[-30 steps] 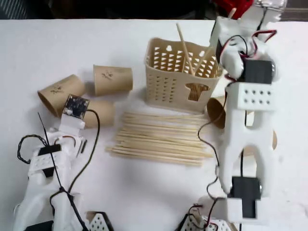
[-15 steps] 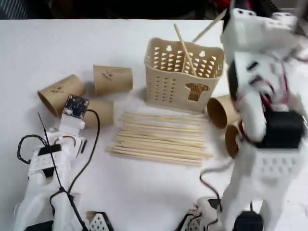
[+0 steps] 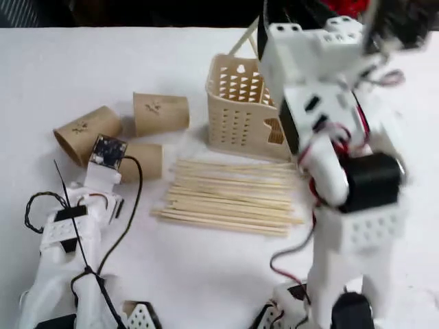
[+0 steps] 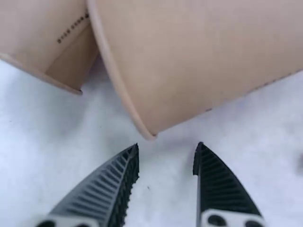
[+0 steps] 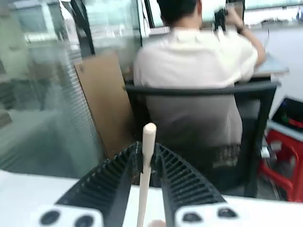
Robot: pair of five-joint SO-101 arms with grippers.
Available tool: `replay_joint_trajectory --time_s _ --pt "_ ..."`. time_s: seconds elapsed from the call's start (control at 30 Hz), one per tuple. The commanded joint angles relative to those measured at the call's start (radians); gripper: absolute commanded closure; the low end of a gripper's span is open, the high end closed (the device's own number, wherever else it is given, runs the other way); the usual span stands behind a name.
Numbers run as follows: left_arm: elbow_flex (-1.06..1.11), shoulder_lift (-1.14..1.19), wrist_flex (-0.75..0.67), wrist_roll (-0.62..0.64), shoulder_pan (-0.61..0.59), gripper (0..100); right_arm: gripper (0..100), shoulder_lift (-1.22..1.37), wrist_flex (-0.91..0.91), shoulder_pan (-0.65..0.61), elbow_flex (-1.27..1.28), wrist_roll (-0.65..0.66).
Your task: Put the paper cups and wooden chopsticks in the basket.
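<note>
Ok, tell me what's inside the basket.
Where uncovered, the basket shows only its perforated inner wall, no cups. The right arm covers the rest, hiding whatever lies there. A chopstick slants above the far rim; whether it stands inside is unclear.

**Room and blockage around the basket**

The right arm hangs over the right half of the basket, covering that part of the opening and the table beyond it; the left part of the opening lies uncovered. The chopstick clamped in the right gripper juts out past the basket's back rim. Just in front of the basket, the chopstick pile spans the table, leaving a thin bare strip between. Left of the basket, bare table separates it from the nearest cup, with the farther cups beyond. Front-left of the basket, the left gripper, fingers apart, sits just short of a cup rim.
</note>
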Motion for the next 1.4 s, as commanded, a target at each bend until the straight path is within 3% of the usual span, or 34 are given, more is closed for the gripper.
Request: replay_joint_trajectory --time_s 0.0,0.4,0.7,0.93,1.07,1.37 --pt "-0.005 -0.039 -0.026 -0.009 0.012 80 98.4 0.073 0.002 0.002 -0.005 0.041" --pt "-0.005 -0.039 -0.026 -0.009 0.012 80 97.4 0.282 0.131 -0.038 -0.003 0.229" --pt "-0.005 -0.039 -0.026 -0.009 0.012 80 76.2 0.378 0.176 -0.027 -0.011 0.25" --pt "-0.005 -0.039 -0.026 -0.009 0.012 80 75.5 0.381 0.236 -0.025 -0.003 0.549" --pt "-0.005 -0.039 -0.026 -0.009 0.012 80 75.5 0.42 0.234 -0.033 0.005 0.652" --pt "-0.005 -0.039 -0.026 -0.009 0.012 80 75.5 0.492 0.174 -0.028 0.002 0.628"
